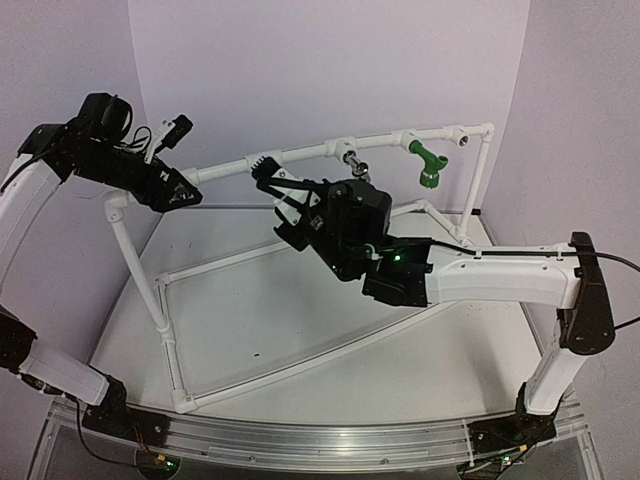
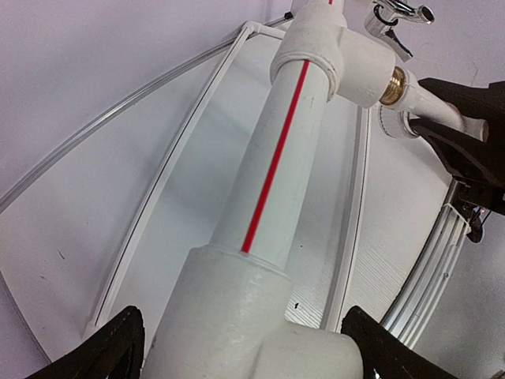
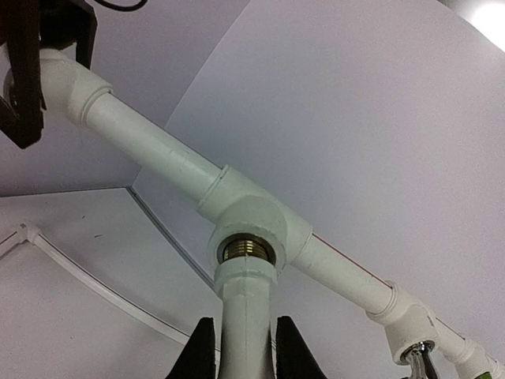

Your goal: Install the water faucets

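Above the white table (image 1: 300, 340), the right gripper (image 3: 245, 351) had its jaws clamped on the white faucet (image 3: 246, 304), whose end sat at the brass mouth of a tee (image 3: 252, 209) on the pipe frame (image 1: 300, 153)'s top rail. The left gripper (image 2: 245, 347), jaws spread wide, gripped the rail's left corner elbow (image 2: 237, 324). A chrome faucet (image 1: 355, 163) and a green faucet (image 1: 430, 165) hung toward its right corner.

matt white plastic tap (image 3: 246, 312), brass thread (image 3: 247, 251)

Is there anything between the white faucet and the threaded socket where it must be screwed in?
Nothing visible stands between them. The right claw holds the white faucet, and its end already meets the brass socket of the tee fitting.
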Robot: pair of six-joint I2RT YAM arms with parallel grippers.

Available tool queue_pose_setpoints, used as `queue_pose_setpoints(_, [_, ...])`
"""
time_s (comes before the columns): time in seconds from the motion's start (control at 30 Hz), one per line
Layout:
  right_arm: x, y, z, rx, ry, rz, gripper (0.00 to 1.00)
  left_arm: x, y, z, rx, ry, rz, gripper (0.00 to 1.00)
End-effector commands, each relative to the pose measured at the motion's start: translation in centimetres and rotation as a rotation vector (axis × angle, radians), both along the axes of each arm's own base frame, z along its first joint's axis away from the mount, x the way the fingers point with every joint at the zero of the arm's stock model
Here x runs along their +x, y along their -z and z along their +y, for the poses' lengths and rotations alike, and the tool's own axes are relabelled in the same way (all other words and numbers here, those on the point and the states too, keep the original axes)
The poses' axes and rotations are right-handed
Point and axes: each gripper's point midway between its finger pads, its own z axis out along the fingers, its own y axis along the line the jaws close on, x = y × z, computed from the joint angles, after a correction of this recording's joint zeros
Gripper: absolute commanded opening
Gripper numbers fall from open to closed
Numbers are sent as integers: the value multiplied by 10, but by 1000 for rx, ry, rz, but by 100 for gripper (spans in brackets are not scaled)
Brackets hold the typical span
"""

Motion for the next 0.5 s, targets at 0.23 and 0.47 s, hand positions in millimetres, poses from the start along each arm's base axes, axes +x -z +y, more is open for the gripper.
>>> queue_pose_setpoints(0.23, [0, -45, 7, 148, -62, 0, 0, -15, 11, -4, -20, 17, 92, 84])
queue_pose_setpoints(0.47, [-11, -52, 22, 147, -44, 13, 0, -15, 13, -4, -22, 10, 95, 84])
